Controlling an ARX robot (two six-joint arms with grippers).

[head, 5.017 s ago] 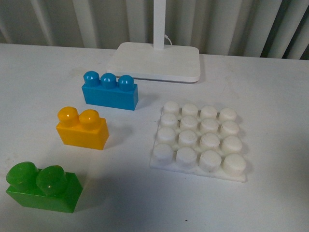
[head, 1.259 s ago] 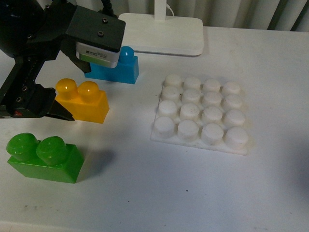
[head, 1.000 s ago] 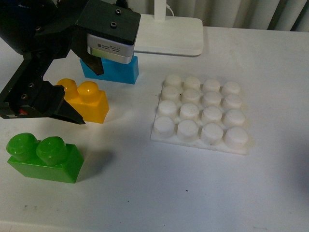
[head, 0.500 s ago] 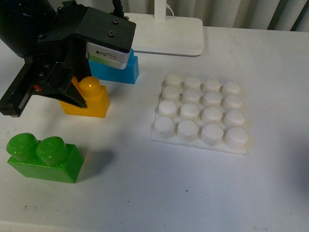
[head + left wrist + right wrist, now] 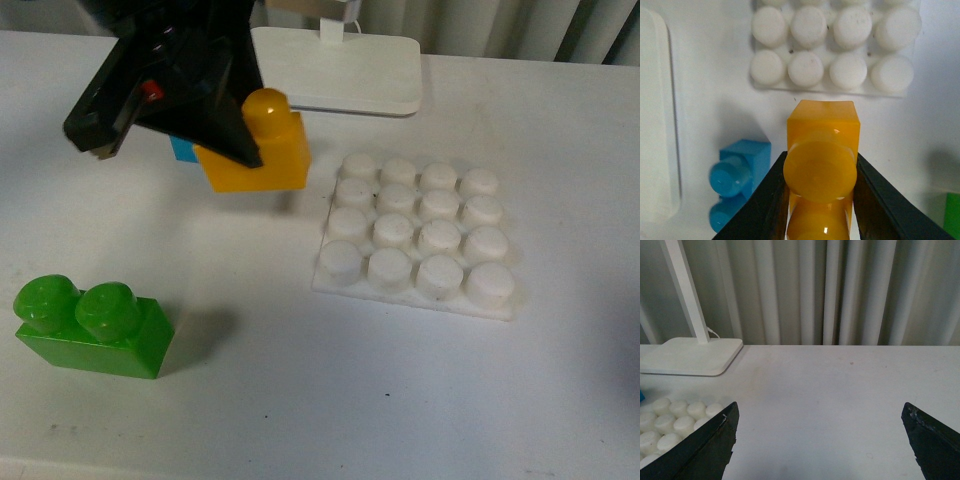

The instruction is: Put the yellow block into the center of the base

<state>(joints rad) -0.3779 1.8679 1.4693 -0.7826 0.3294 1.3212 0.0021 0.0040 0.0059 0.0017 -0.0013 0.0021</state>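
My left gripper (image 5: 215,140) is shut on the yellow block (image 5: 262,145) and holds it lifted above the table, left of the base (image 5: 415,243). In the left wrist view the yellow block (image 5: 822,150) sits between the two black fingers (image 5: 767,200), with the white studded base (image 5: 832,47) ahead of it. The base lies flat with nothing on its studs. My right gripper (image 5: 820,440) is open and empty above bare table; the base's edge (image 5: 670,420) shows at the side of that view. The right gripper does not show in the front view.
A green two-stud brick (image 5: 90,325) stands at the front left. A blue brick (image 5: 737,185) lies under my left arm, mostly hidden in the front view. A white lamp stand plate (image 5: 340,70) is at the back, with curtains behind it.
My left gripper came down over the yellow block, closed on it, and has lifted it up and to the right, toward the base. The other bricks and the base have not moved.
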